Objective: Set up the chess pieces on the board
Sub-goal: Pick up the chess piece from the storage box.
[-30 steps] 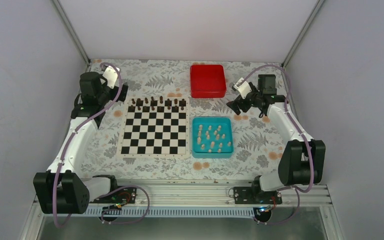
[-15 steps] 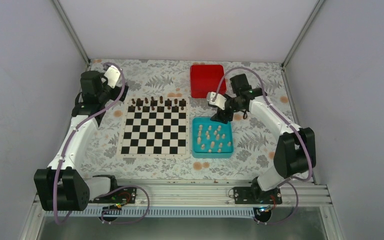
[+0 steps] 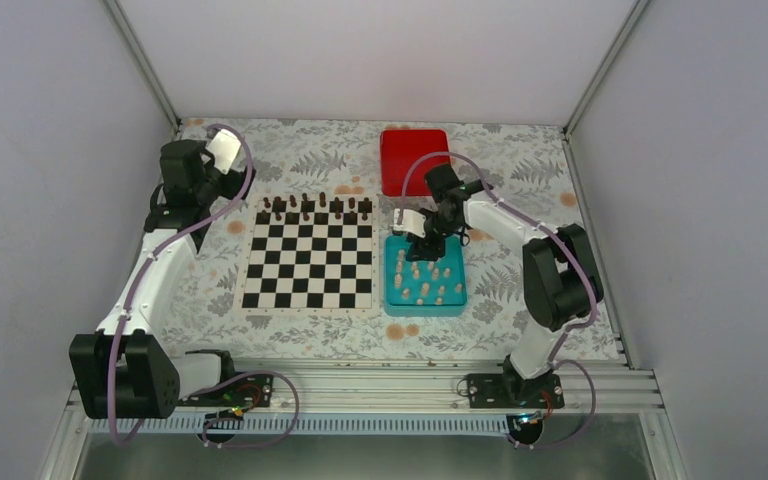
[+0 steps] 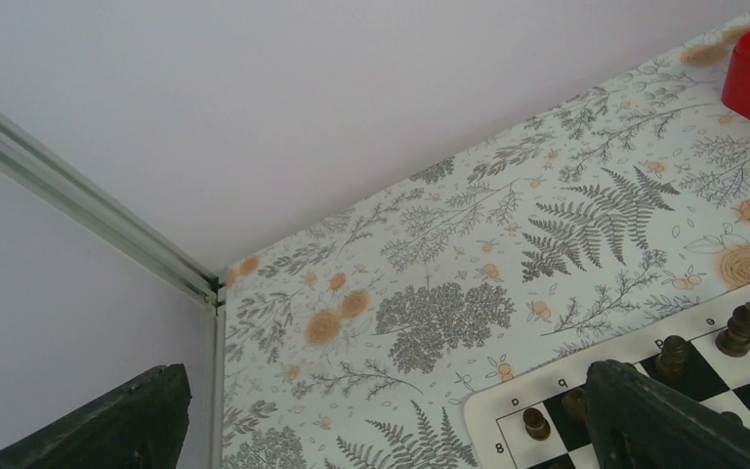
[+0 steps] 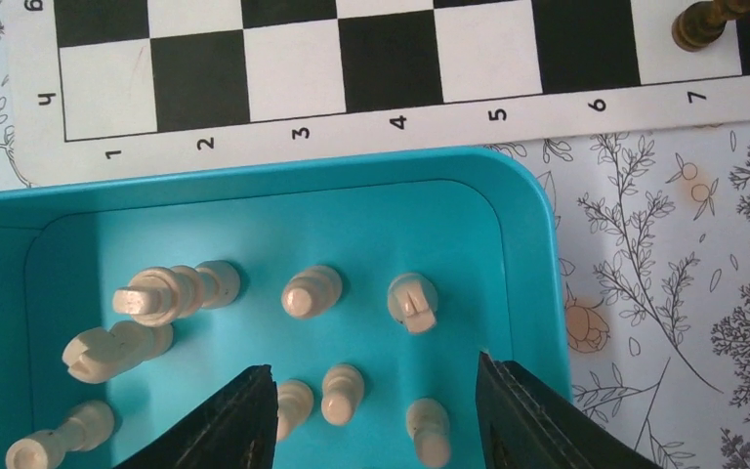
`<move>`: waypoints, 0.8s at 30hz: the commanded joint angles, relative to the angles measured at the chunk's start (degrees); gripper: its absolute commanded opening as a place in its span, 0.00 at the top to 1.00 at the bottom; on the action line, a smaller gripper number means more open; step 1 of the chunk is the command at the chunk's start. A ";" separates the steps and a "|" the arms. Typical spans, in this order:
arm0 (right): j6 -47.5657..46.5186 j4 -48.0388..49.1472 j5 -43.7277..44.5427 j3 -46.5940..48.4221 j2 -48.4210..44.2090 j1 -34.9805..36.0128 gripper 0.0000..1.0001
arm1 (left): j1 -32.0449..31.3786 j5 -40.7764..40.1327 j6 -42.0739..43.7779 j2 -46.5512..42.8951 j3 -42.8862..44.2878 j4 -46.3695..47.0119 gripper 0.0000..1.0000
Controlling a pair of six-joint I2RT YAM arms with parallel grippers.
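Chess pieces [image 5: 312, 291] are scattered in the teal tray [image 5: 254, 166] just right of the board [image 5: 391, 59]; several are framed, ungripped, between the parted fingers of the right hand [image 5: 373, 366]. The left hand [image 4: 386, 376] is spread wide near the board's far-left corner.

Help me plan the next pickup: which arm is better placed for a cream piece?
Right. The right pincer hangs over the teal tray, jaws apart above the cream pieces; the left pincer is by the board's far corner.
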 commanded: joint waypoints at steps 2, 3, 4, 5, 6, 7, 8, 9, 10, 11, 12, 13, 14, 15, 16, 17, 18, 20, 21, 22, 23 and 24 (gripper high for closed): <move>0.38 1.40 2.17 2.56 1.68 1.97 0.48 | 0.33 0.35 -0.05 -0.04 -1.15 3.31 0.00; 0.54 1.46 2.48 2.79 2.08 2.27 0.48 | 0.42 0.36 -0.15 -0.06 -1.15 3.42 0.00; 0.57 1.53 2.86 3.10 2.51 2.60 0.49 | 0.46 0.44 -0.14 -0.12 -1.18 3.55 0.00; 0.71 1.59 3.34 3.29 3.01 2.89 0.49 | 0.59 0.51 -0.14 -0.27 -1.21 3.71 0.00; 0.82 1.75 3.83 3.44 3.45 3.12 0.50 | 0.75 0.60 -0.19 -0.36 -1.41 3.81 0.00; 0.91 1.85 4.15 3.68 3.86 3.37 0.51 | 0.94 0.88 -0.15 -0.48 -1.51 3.87 0.00; 1.02 2.02 4.31 3.76 4.29 3.48 0.51 | 1.10 1.19 -0.14 -0.59 -1.72 3.99 0.00; 1.09 2.13 4.26 3.85 4.61 3.68 0.52 | 1.27 1.58 -0.08 -0.66 -1.91 4.04 0.00; 1.22 2.39 4.39 3.88 4.85 3.87 0.52 | 1.37 1.81 -0.06 -0.72 -2.11 4.11 0.00; 1.30 2.62 4.53 3.85 5.04 4.00 0.52 | 1.47 1.89 0.01 -0.68 -2.30 4.20 0.00; 1.38 2.73 4.53 3.91 5.19 4.02 0.53 | 1.63 2.07 -0.01 -0.74 -2.40 4.27 0.00; 1.47 2.90 4.64 3.85 5.32 4.05 0.54 | 1.78 2.19 -0.06 -0.76 -2.41 4.31 0.00; 1.55 2.99 4.73 3.84 5.41 4.12 0.54 | 1.91 2.42 -0.06 -0.84 -2.45 4.31 0.00; 1.57 3.16 4.86 3.71 5.49 4.17 0.54 | 2.09 2.74 -0.13 -0.94 -2.43 4.31 0.00; 1.66 3.42 4.93 3.58 5.51 4.23 0.55 | 2.18 3.00 -0.22 -0.95 -2.42 4.31 0.00; 1.66 3.74 5.23 3.42 5.54 4.26 0.55 | 2.24 3.13 -0.23 -0.96 -2.48 4.31 0.00; 1.66 3.88 5.36 3.26 5.60 4.29 0.55 | 2.34 3.31 -0.30 -0.99 -2.42 4.31 0.00; 1.75 4.41 5.45 2.90 5.74 4.39 0.55 | 2.43 3.64 -0.33 -0.89 -2.50 4.40 0.00; 1.80 4.79 5.56 2.69 5.67 4.39 0.55 | 2.45 3.81 -0.36 -0.86 -2.46 4.36 0.00; 1.83 5.25 5.56 2.49 5.64 4.42 0.56 | 2.45 3.87 -0.40 -0.78 -2.49 4.25 0.00; 1.84 5.65 5.59 2.24 5.58 4.53 0.56 | 2.45 3.95 -0.41 -0.69 -2.42 4.20 0.00; 1.90 5.82 5.70 2.17 5.70 4.52 0.56 | 2.45 4.14 -0.36 -0.72 -2.50 4.04 0.00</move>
